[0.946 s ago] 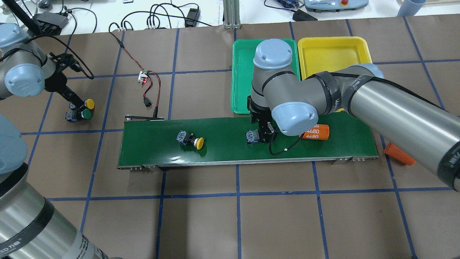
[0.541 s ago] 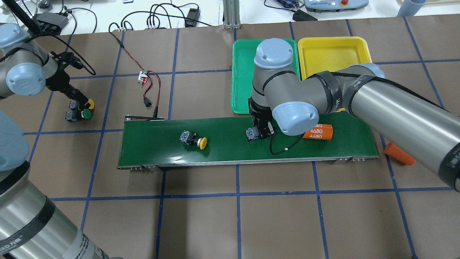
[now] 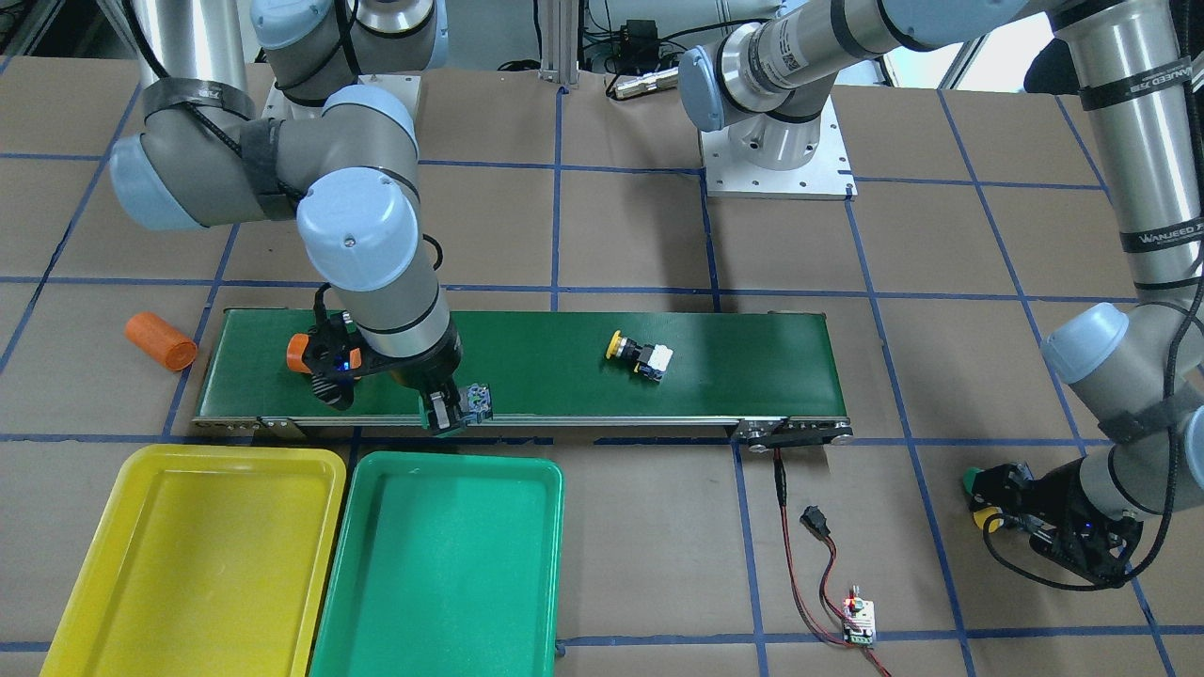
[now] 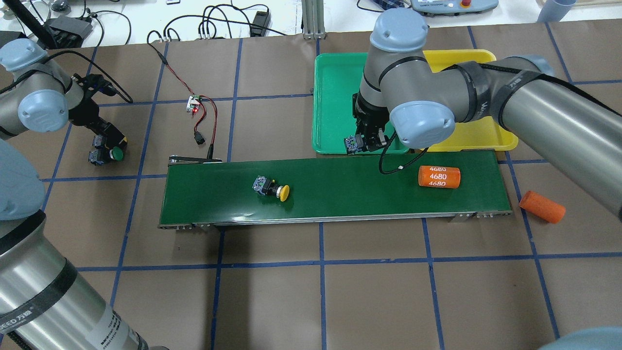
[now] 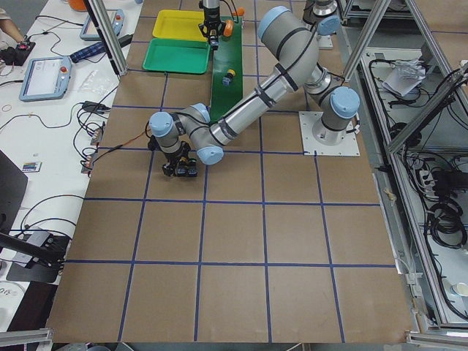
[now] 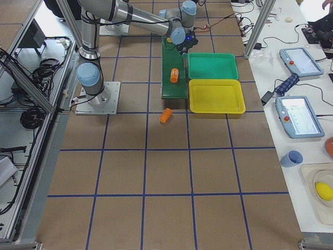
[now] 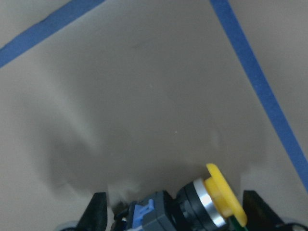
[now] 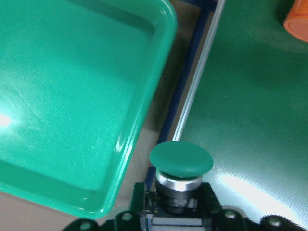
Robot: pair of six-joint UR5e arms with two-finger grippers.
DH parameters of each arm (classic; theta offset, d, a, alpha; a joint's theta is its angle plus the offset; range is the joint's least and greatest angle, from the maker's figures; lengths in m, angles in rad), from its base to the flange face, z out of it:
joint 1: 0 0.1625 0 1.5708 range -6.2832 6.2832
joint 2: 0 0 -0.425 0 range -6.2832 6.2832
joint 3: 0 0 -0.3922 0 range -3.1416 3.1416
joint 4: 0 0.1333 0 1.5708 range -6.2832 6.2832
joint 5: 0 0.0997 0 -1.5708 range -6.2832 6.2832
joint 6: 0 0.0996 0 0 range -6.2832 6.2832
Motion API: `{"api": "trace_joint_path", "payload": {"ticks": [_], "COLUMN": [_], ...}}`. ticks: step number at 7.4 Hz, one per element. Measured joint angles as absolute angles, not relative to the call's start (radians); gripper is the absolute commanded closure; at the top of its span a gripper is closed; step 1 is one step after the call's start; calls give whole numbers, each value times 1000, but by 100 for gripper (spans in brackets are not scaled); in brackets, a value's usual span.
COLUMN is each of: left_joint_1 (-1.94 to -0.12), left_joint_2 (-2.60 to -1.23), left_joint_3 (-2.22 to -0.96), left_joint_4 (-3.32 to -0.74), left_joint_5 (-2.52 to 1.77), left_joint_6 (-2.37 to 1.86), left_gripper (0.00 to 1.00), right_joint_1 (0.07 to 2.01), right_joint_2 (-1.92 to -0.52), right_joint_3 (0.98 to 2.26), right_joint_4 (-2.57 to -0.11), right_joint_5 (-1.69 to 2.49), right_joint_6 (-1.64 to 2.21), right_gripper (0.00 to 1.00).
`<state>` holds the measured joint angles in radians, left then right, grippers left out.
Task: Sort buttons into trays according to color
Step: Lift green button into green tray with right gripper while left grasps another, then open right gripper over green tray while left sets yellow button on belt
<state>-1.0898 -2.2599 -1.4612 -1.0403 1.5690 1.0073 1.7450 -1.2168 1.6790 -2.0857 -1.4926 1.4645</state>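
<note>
Your right gripper [image 4: 354, 144] clamped a green button [image 8: 181, 159] sideways beside the green tray [image 4: 333, 97], toward the table's far edge, likely for release there. Left gripper [image 7: 175, 214] straddled a yellow button [image 7: 224, 199]; still open.

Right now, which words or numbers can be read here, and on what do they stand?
"4680", three times: orange cylinder on the belt.
"WANJEED": band on the left arm.
Other arm markings: too blurred to read.

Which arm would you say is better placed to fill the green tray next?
The right: its gripper holds a green button at the green tray's rim; the left gripper is far away.
</note>
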Motion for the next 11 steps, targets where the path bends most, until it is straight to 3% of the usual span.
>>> {"api": "trace_joint_path", "payload": {"ticks": [4,5,6,7,8,11], "left_joint_1": [-1087,-1090,-1097,-1117,-1167,-1385], "left_joint_2": [-2261,-2252,-2232,-2195,-2133,-1882], "left_joint_3": [-1445,-1441,-1436,-1439,-1457,-1675], "left_joint_4": [-1040,-1044,-1067,-1114,-1179,-1240], "left_joint_5": [1565,1563,1562,1563,1567,1613], "left_joint_6": [1009,1009,1010,1010,1009,1018], "left_gripper": [100,100,100,100,100,100], "right_joint_1": [1717,1717,1717,1717,1716,1715], "right_joint_2": [-1089,-1069,-1053,-1046,-1044,-1049], "right_joint_3": [1644,1632,1626,1623,1622,1624], "right_joint_4": [-2269,-2277,-2279,-2280,-2280,-2276], "right_joint_5": [-1490,-1490,-1493,-1499,-1505,-1509], "right_joint_6": [1480,1479,1477,1472,1469,1467], "right_gripper": [100,94,63,10,0,0]}}
